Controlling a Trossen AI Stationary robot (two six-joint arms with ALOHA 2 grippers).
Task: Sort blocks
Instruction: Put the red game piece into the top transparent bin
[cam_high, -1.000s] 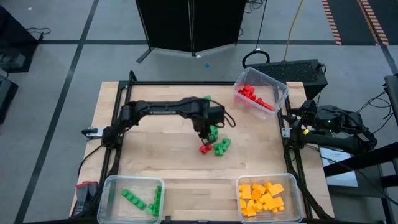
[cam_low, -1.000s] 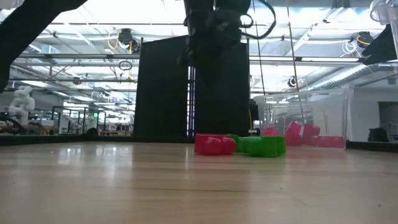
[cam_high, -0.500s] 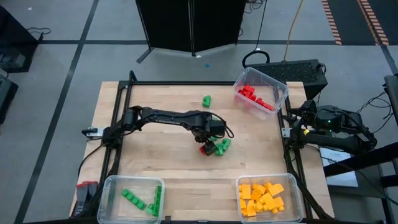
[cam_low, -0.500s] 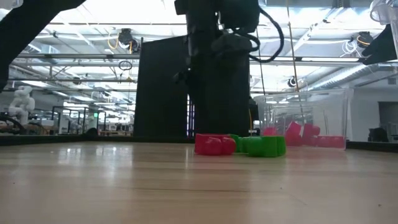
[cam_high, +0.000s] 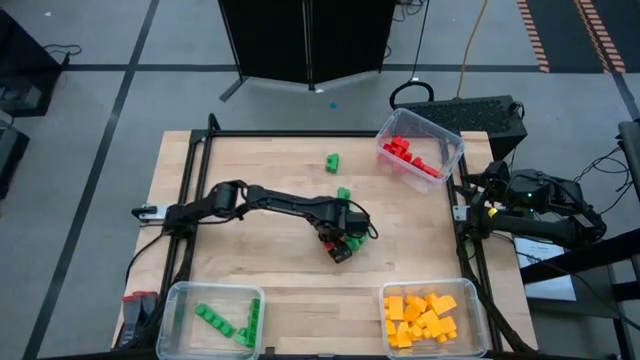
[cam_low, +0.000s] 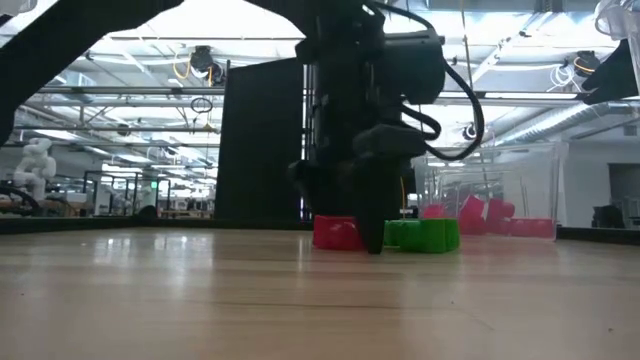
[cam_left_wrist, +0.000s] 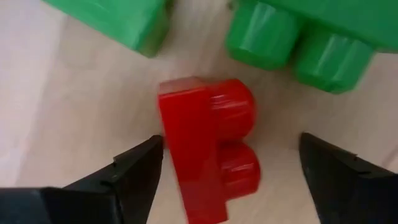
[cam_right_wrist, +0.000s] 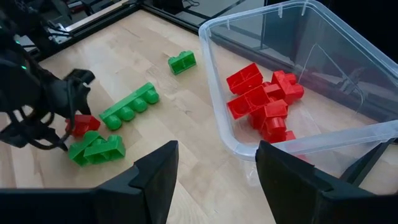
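Glossy two-stud red block (cam_left_wrist: 208, 146) on wood, between wide-spread left gripper (cam_left_wrist: 233, 171) fingers.

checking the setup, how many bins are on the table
3: red-block bin at the high view's top right, green-block bin bottom left, yellow-block bin bottom right. None looks hidden.
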